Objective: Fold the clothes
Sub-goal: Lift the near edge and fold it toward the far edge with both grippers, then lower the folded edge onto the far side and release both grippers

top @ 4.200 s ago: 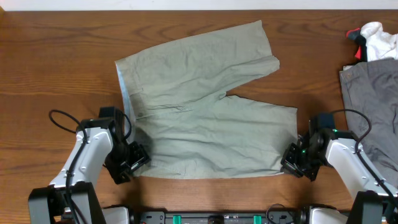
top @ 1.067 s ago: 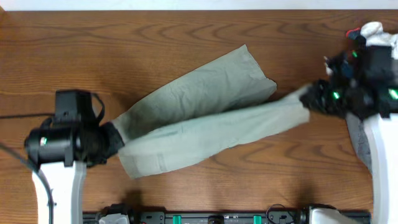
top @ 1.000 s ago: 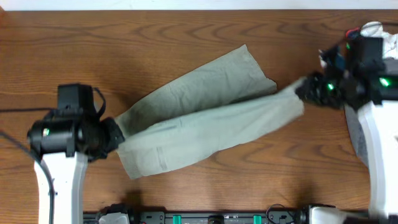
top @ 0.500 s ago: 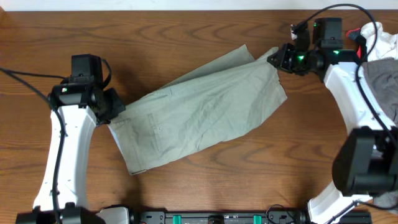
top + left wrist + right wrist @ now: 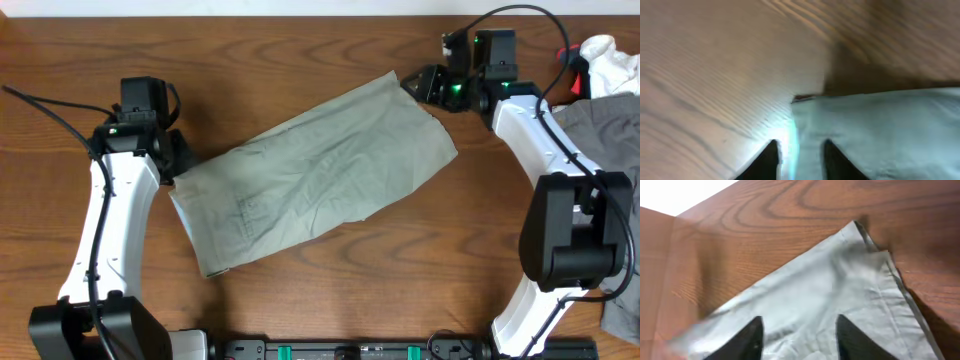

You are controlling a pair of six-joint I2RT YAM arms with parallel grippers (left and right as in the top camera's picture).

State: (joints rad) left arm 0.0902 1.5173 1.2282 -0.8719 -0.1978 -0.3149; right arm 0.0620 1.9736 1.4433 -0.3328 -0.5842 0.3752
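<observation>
One fold looks done: the pair of pale khaki-green cotton shorts [image 5: 318, 178] lies as a single long slanted band across the middle of the brown wooden table [image 5: 300, 40]. One leg is laid over the other, with the waistband end low on the left and the hem end high on the right. The left gripper [image 5: 172, 170] sits at the waistband corner. In its wrist view the two dark fingers [image 5: 767, 161] stand apart, with the bright edge of the cloth running between them and nothing pinched. The right gripper [image 5: 414, 84] is at the far hem corner, and its wrist view shows its fingers [image 5: 747, 339] likewise spread, hovering over the two stacked hem corners without clamping them. I judge the step in hand to be the release that closes the lengthwise fold, with both corners set down. The stacked edges at the hem look slightly offset, and wrinkles run along the middle of the band. The next move probably calls for both arms to come down to the cloth again without dragging the top layer. They would then take hold at opposite ends, one gripper at each. The dark grey garment [image 5: 612, 130] and the small white-and-red cloth item [image 5: 603, 52] at the right edge lie well apart from the shorts.
</observation>
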